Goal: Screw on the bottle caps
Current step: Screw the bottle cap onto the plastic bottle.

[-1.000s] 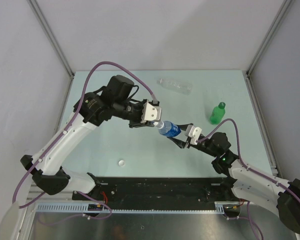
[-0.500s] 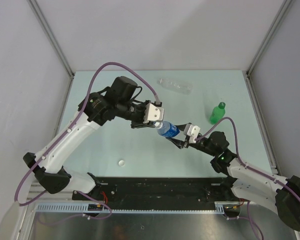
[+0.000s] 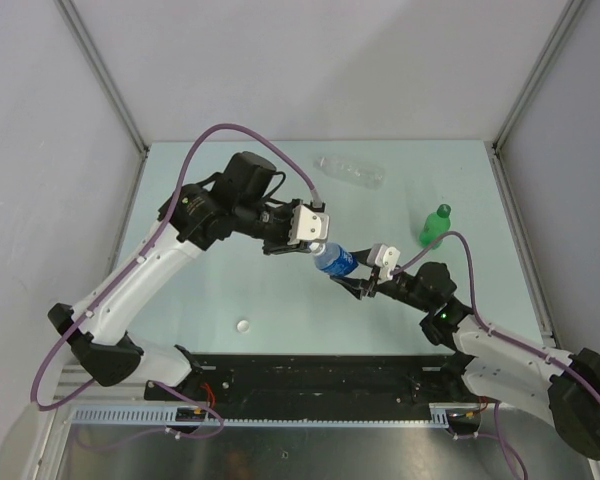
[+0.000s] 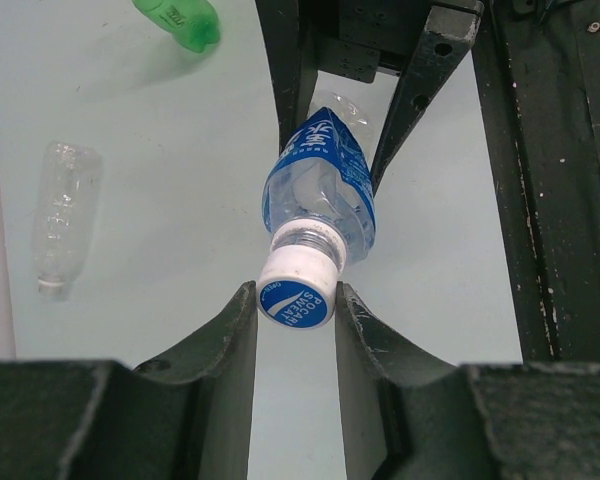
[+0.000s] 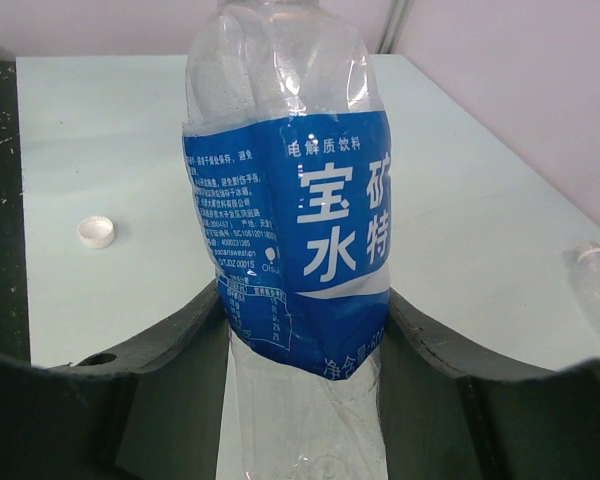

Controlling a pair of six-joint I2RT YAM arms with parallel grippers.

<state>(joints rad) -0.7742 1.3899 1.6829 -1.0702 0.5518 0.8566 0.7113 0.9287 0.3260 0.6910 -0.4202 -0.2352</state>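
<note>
Bottle in mid-air between the two arms: the blue-label bottle [image 3: 335, 260], thin crinkled clear plastic with a glossy blue wrap printed in white characters, is held tilted above the table [image 3: 230, 290], a smooth pale-green surface. It is see-through and empty.

The right gripper [image 5: 305, 300] is clenched round the body, with dark curved fingers [image 5: 170, 340] pressed in on both sides at the lower edge of the label. At the neck end, the left gripper [image 4: 295, 297] has its black fingers pinched on the white cap [image 4: 297, 292], a small round disc with a blue printed top, seated on the bottle's mouth.

Over by the right edge stands the green bottle [image 3: 435, 226], upright, translucent green, with a green cap [image 3: 442, 210] on top. Across the far side lies the unlabelled bottle [image 3: 350, 171], on its side, clear and ridged; there looks to be a white closure at its mouth, though it is small in these views.

Down near the arm bases sits the loose cap [image 3: 243, 325], white and round, alone on the table, well apart from every bottle.
</note>
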